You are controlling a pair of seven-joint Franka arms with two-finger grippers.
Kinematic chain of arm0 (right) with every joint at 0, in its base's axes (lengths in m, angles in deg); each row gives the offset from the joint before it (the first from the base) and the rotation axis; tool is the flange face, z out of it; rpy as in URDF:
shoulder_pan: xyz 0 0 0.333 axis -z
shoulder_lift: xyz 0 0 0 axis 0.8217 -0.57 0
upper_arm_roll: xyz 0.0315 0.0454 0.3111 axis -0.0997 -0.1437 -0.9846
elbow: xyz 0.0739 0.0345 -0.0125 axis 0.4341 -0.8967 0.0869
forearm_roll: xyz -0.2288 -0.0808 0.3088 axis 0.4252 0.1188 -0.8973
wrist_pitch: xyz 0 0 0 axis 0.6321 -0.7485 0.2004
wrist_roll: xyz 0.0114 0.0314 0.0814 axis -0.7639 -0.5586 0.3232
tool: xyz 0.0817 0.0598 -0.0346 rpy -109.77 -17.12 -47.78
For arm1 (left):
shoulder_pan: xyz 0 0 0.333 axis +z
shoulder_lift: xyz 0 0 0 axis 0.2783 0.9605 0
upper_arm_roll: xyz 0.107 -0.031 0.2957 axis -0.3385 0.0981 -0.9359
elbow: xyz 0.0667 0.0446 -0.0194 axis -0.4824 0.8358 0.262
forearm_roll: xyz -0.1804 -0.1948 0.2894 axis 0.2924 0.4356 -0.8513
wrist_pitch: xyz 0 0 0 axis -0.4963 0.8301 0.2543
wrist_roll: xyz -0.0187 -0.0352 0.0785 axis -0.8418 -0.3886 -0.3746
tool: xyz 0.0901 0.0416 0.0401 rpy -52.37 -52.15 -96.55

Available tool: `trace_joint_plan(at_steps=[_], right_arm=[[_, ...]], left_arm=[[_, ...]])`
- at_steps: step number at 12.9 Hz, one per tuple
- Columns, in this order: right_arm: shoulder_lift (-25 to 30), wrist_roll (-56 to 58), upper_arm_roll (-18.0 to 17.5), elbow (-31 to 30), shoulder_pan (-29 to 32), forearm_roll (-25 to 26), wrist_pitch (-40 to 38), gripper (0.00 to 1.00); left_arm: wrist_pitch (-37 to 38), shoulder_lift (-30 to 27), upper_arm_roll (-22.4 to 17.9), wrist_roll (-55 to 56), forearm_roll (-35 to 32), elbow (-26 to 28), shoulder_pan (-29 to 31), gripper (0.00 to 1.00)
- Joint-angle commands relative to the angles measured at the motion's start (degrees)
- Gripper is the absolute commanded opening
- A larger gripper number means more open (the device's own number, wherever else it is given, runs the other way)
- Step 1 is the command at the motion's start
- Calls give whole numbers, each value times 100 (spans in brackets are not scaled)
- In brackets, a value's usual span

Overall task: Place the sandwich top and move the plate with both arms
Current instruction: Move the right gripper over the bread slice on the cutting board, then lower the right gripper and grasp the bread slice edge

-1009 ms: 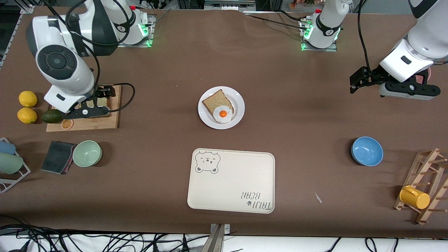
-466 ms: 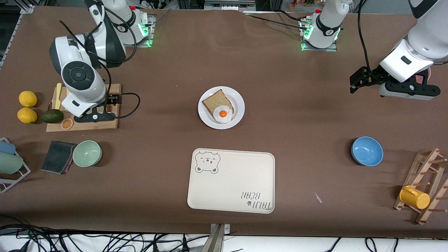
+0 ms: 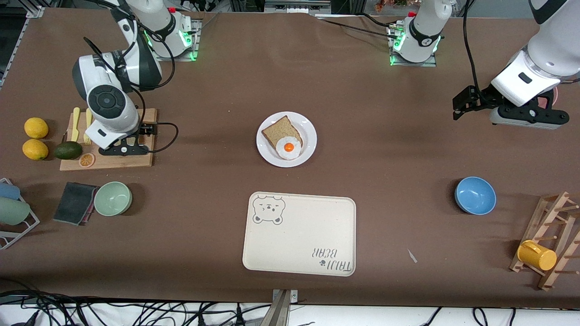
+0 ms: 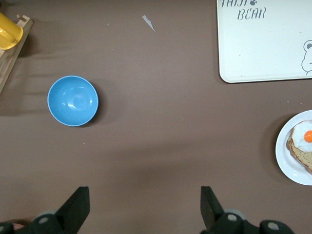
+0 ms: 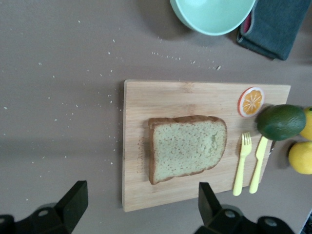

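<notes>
Right wrist view: my right hand hangs over the wooden cutting board, fingers spread wide, nothing between them. The sandwich top lies flat on the board, directly under the hand, with a yellow fork and knife beside it. An orange slice sits at the board's corner, an avocado over its edge. In the front view the plate sits mid-counter carrying the darker slice and fried egg, with the bear-print tray nearer the camera. My left hand waits over bare counter at its end, fingers spread and empty, near the blue bowl.
</notes>
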Motion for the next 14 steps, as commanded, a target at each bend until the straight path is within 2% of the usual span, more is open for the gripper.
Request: trace_joint_plan(at_steps=[1,4,7,10,14], right_arm=[[-16,-456,64,-468,23,172,529,100],[-341,-501,327,-495,23,365,680,98],[-675,-501,530,-504,32,392,978,92],[-826,-510,557,-504,32,383,1032,85],[-1028,-510,636,-487,41,374,1199,83]], left_arm=[[143,69,13,-25,-200,-162,3,100],[152,69,21,10,-200,-171,-6,100],[152,61,13,-33,-200,-171,-6,100],[161,61,13,-42,-200,-171,-6,100],[170,60,13,-42,-200,-171,3,100]])
